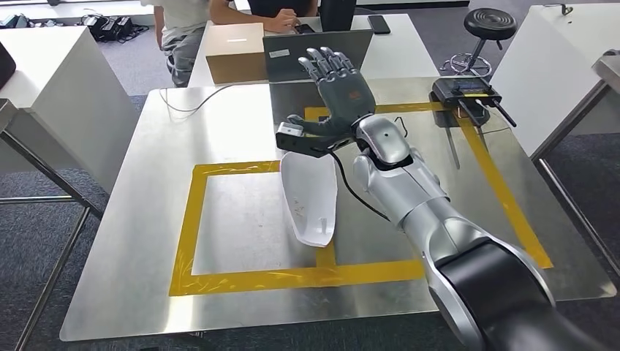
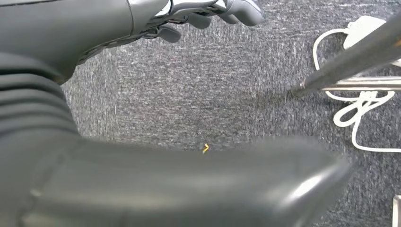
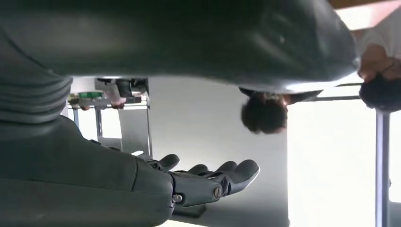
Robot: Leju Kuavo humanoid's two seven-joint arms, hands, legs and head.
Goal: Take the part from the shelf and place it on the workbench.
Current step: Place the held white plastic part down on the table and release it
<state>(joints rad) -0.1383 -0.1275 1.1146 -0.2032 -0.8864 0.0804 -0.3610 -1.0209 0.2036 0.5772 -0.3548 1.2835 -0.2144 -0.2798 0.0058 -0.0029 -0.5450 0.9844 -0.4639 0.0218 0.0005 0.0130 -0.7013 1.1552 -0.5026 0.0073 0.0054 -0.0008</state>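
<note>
The right arm [image 1: 431, 219] reaches in from the lower right across the steel worktop [image 1: 131, 219], forearm angled up and to the left. The right hand [image 1: 338, 91] is raised above the worktop with palm flat, its fingers [image 1: 329, 62] extended away from the robot and slightly apart, and its thumb [image 1: 311, 126] stuck out sideways to the left; it holds nothing. A small grey block [image 1: 289, 131] sits at the thumb tip. In the right wrist view the same hand [image 3: 208, 182] shows its fingers stretched out nearly straight. The one white part [image 1: 310, 196] lies flat on the worktop just below the thumb, apart from the hand, overlapping the right side of the yellow tape rectangle [image 1: 191, 219]. A second, larger tape outline [image 1: 504, 194] runs along the right side. The left hand [image 2: 213, 12] hangs over grey carpet [image 2: 213, 94], fingers loosely curled with nothing in them, near a metal table leg [image 2: 350, 59] and a white cable [image 2: 359, 109]. At the worktop's far end stand one open laptop [image 1: 311, 55], one cardboard box [image 1: 234, 53] and one black device [image 1: 466, 93] with antennas. No writing or labels are readable. One black stool [image 1: 488, 25] stands beyond, and two people [image 1: 183, 22] sit at the far table.
</note>
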